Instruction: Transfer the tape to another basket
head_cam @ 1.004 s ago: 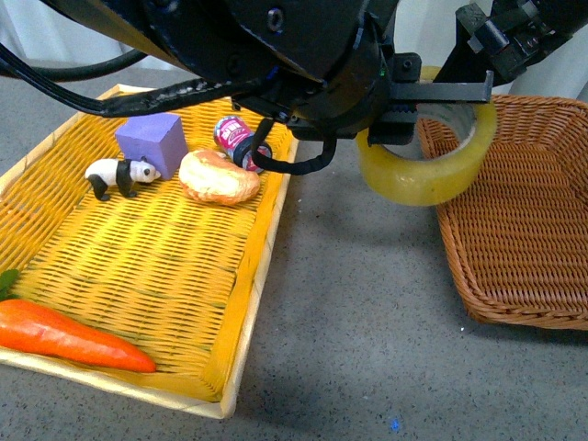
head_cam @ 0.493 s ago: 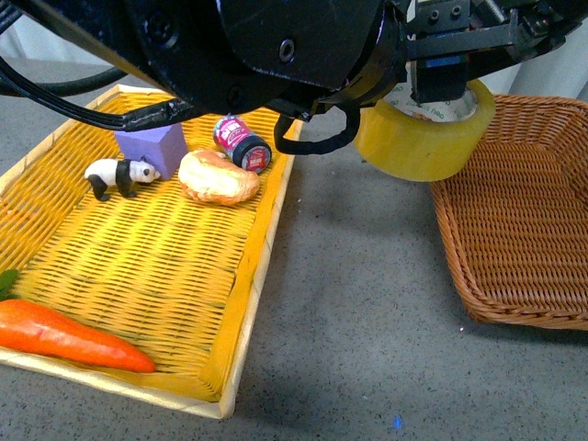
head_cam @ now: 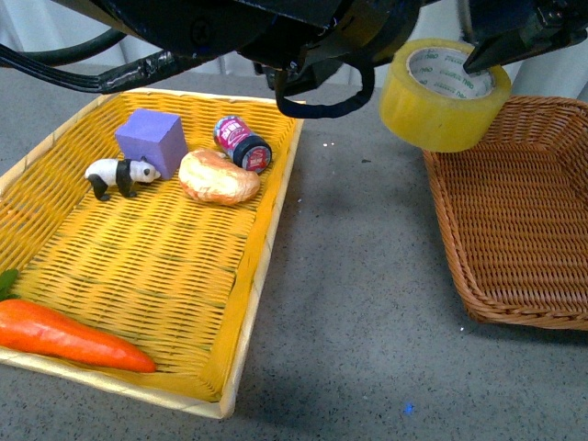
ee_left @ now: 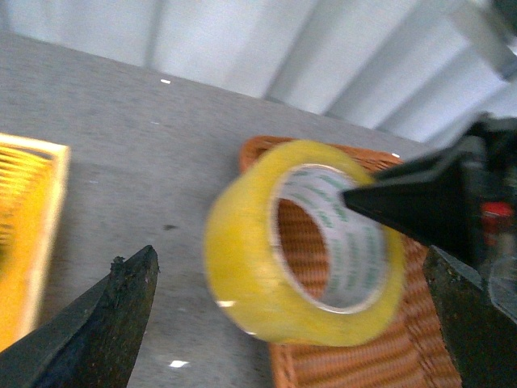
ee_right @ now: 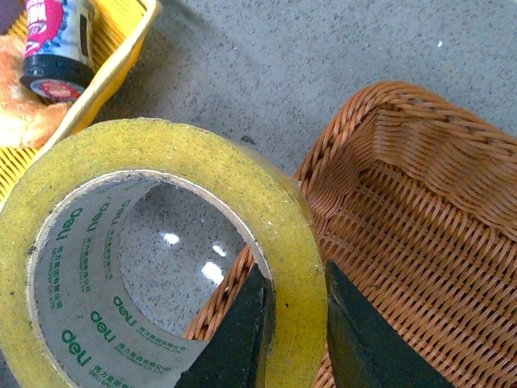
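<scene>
My right fingers (ee_right: 367, 347) pinched the tape (head_cam: 444, 95) by its wall, holding it over the basket (head_cam: 514, 230) edge at upper right, ready to drop. My left fingers (ee_left: 97, 331) were spread.

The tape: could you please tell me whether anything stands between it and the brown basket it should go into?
Nothing visible does. The tape, pinched in the right gripper's jaws, hangs above the basket's left rim; only open air lies beneath it, and no object shows in the basket's visible weave.
</scene>
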